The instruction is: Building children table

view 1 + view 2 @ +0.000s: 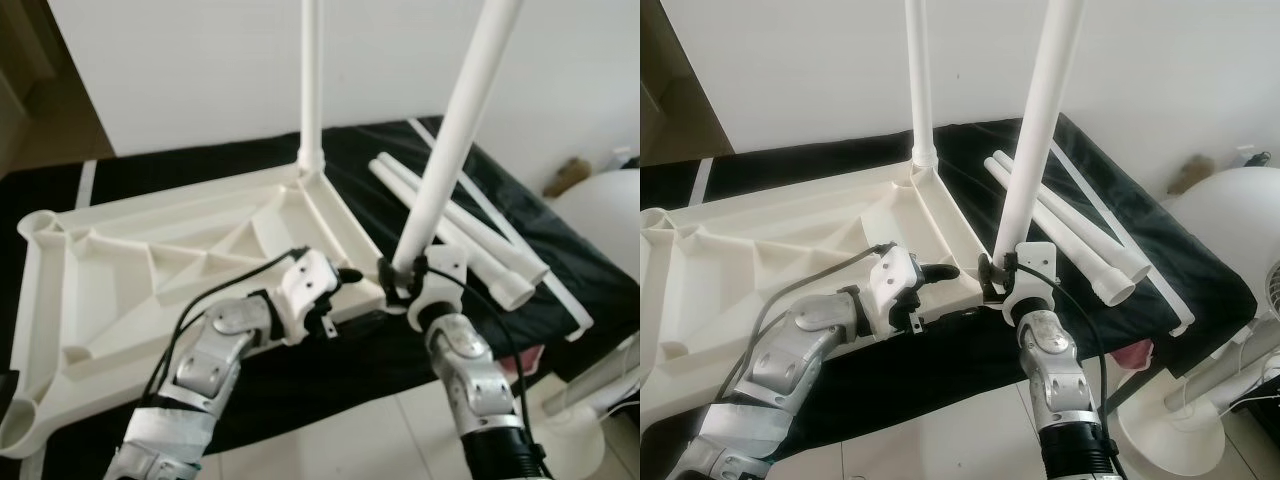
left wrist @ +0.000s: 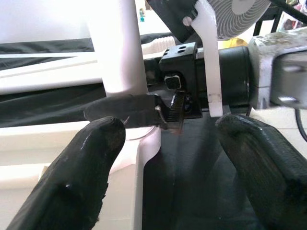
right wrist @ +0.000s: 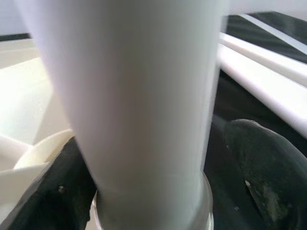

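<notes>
Two silver arms reach forward over a black cloth (image 1: 150,180). Right gripper (image 1: 398,282) stands open around the base of a white table leg (image 1: 450,140), upright and slightly tilted over the near corner socket of the upturned white tabletop (image 1: 150,260). Left gripper (image 1: 340,275), fingers spread and holding nothing, hovers just beside that corner. Another leg (image 1: 311,80) stands in the far corner; loose legs (image 1: 470,235) lie to the right.
</notes>
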You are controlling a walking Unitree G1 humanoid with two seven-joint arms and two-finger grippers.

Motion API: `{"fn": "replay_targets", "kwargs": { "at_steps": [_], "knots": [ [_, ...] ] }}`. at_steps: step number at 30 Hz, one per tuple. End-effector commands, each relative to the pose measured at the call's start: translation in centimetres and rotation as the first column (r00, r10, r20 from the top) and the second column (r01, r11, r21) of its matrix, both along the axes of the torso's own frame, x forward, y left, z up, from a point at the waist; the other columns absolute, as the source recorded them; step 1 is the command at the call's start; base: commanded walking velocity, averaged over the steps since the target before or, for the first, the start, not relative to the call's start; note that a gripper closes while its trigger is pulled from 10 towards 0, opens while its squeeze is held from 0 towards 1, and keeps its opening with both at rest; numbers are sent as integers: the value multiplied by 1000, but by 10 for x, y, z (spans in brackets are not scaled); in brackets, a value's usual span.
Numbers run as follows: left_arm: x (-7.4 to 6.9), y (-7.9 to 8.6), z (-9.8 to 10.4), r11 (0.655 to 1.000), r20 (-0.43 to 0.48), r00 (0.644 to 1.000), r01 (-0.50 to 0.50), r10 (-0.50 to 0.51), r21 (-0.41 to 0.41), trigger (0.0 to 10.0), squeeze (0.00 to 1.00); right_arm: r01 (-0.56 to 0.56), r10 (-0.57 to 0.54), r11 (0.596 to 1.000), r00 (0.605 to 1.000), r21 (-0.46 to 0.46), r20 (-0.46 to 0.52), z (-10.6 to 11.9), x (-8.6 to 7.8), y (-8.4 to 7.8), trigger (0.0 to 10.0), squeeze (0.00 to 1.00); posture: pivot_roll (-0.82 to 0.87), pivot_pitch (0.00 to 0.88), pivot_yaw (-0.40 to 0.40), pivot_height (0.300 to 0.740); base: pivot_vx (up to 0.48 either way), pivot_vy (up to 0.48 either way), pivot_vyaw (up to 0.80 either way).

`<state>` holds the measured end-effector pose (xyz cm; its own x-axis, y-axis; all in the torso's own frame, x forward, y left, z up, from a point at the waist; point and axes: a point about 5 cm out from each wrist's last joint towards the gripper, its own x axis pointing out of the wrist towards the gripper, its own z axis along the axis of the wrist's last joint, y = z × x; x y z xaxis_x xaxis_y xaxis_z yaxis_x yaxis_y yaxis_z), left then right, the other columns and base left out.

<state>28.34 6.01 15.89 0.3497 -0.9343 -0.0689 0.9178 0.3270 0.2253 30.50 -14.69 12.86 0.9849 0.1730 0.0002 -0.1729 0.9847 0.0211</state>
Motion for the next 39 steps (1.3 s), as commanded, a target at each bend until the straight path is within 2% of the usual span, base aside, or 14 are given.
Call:
{"fn": "replay_targets", "kwargs": {
  "at_steps": [1,2,6,11,14,19,20,21,22,23,24,36,37,39],
  "knots": [
    [0,0,2,1000,5,1000,-26,26,-14,10000,0,-35,35,999,999,5,-3,-2,1,-2,10000,816,-70,5,-2,740,0,0,0],
    [0,0,2,1000,5,1000,-25,25,-15,10000,0,-77,77,997,997,-17,8,-2,3,-5,10000,0,-70,4,-1,740,0,0,0],
    [0,-1,2,1000,4,1000,-24,24,-16,10000,0,-128,129,991,992,-35,16,-1,6,-7,10000,0,-69,2,-1,740,0,0,0],
    [-1,-3,2,1000,-8,1000,-13,13,-17,10000,0,-342,347,931,938,-125,21,5,17,-1,10000,0,-64,0,2,740,0,0,0],
    [-1,-3,2,1000,-8,1000,-13,13,-17,10000,0,-355,360,926,933,-130,16,5,17,-1,10000,0,-64,0,2,740,0,0,0],
    [-1,-4,2,1000,2,1000,-5,5,-11,10000,0,-451,459,874,888,-183,3,9,26,4,10000,0,-58,0,1,740,0,0,0],
    [-1,-4,2,1000,4,1000,-4,4,-10,10000,0,-461,470,865,883,-197,-2,9,28,4,7882,0,-58,0,1,740,0,0,0],
    [-1,-4,2,1000,4,1000,-4,4,-10,10000,0,-461,470,865,883,-197,-2,9,28,4,7882,0,-58,0,1,740,0,0,0],
    [-1,-4,3,1000,5,1000,-4,4,-10,10000,0,-467,475,861,880,-200,-7,8,30,3,2314,0,-55,0,-4,740,0,0,0],
    [-1,-4,3,1000,5,1000,-4,4,-10,10000,0,-467,475,861,880,-200,-7,8,30,3,2314,0,-55,0,-4,740,0,0,0],
    [-1,-4,3,1000,6,1000,-5,5,-10,10000,0,-470,478,860,878,-201,-10,7,31,1,0,0,-53,0,-7,740,0,0,0],
    [-1,-5,2,1000,7,1000,-2,2,-14,10000,0,-456,457,870,888,-188,-38,-2,28,-11,0,0,-67,0,-4,740,0,0,0],
    [-1,-5,2,1000,6,1000,-1,2,-14,10000,0,-453,454,870,890,-196,-42,-3,28,-12,10000,0,-67,0,-4,740,0,0,0],
    [0,-5,2,1000,9,1000,-2,2,-14,10000,0,-421,420,887,906,-192,-45,-5,28,-14,10000,0,-70,0,-3,740,0,0,0]
  ]
}}
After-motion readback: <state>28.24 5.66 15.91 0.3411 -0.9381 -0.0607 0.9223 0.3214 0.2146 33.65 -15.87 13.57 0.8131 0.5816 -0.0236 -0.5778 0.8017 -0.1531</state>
